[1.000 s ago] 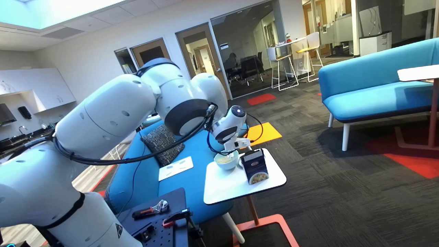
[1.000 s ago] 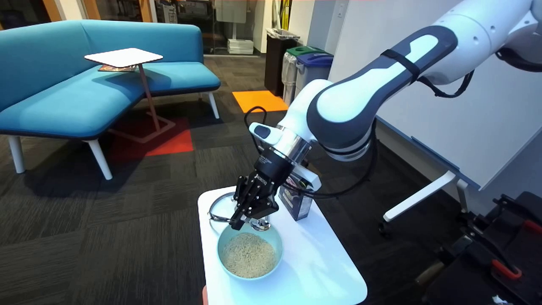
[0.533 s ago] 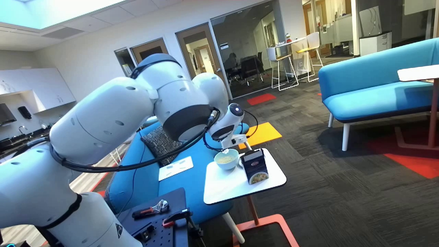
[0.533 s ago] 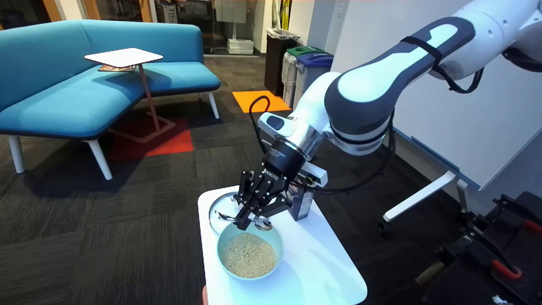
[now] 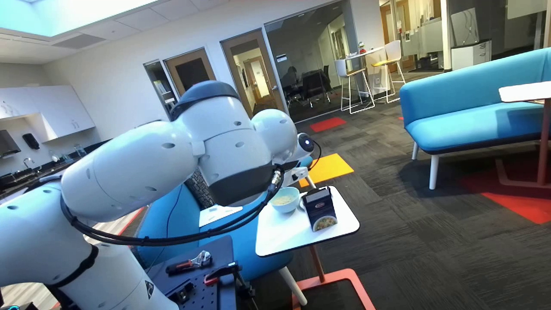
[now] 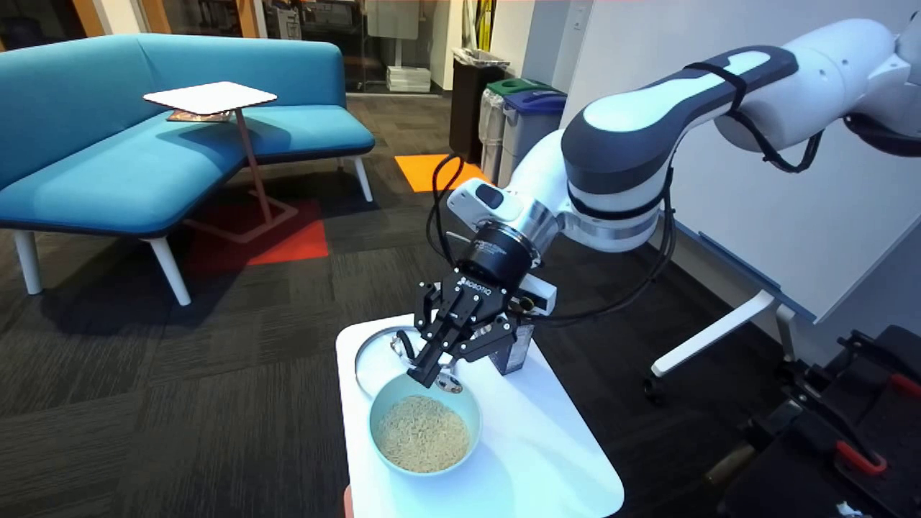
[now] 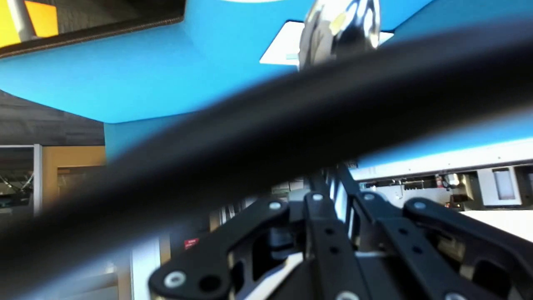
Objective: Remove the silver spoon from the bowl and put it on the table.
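Observation:
My gripper [image 6: 423,373] is shut on a silver spoon [image 6: 449,383], just beyond the far rim of the bowl in an exterior view. The spoon's shiny head sticks out on the right of the fingertips and its dark-looking handle end on the left. The spoon's head [image 7: 339,29] also shows at the top of the wrist view, above the closed fingers [image 7: 331,179]. The light blue bowl [image 6: 471,439] holds pale grains and stands on the white table [image 6: 532,446]. The bowl [image 5: 285,206] shows in both exterior views. The spoon's height above the table is hard to tell.
A clear lid with a silver rim [image 6: 357,363] lies behind the bowl. A dark blue box [image 5: 319,211] stands on the table beside it. A blue sofa [image 5: 224,245] is next to the table. A blurred black cable [image 7: 250,133] crosses the wrist view.
The gripper has shifted a little right and tilted, with the spoon still held. The spoon's handle end has swung up and right. The arm's elbow has lowered. The bowl has not moved.

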Robot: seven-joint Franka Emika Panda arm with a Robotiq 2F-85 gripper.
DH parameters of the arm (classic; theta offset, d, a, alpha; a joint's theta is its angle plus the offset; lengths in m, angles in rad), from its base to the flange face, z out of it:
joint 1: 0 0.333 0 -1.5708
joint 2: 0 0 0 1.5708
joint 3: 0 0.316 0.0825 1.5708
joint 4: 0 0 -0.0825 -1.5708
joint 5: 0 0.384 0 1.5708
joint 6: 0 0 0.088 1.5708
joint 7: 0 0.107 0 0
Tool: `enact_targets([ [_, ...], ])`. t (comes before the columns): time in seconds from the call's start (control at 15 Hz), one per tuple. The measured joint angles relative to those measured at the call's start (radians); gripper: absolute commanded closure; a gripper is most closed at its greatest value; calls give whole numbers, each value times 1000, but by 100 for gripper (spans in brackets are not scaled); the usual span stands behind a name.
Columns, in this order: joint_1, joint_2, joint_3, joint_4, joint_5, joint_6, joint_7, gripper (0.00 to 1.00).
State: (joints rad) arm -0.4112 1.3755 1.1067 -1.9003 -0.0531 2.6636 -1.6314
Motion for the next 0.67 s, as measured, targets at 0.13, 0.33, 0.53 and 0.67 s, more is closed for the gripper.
enact_targets([
  [0.13, -22, 35, 10, 11, 12, -42, -44, 97],
  [0.33, -30, 74, 15, 38, 47, -101, -104, 97],
  [0.53, -29, 97, 18, 63, 97, -135, -166, 97],
  [0.67, -28, 97, 19, 71, 147, -140, -208, 97],
])
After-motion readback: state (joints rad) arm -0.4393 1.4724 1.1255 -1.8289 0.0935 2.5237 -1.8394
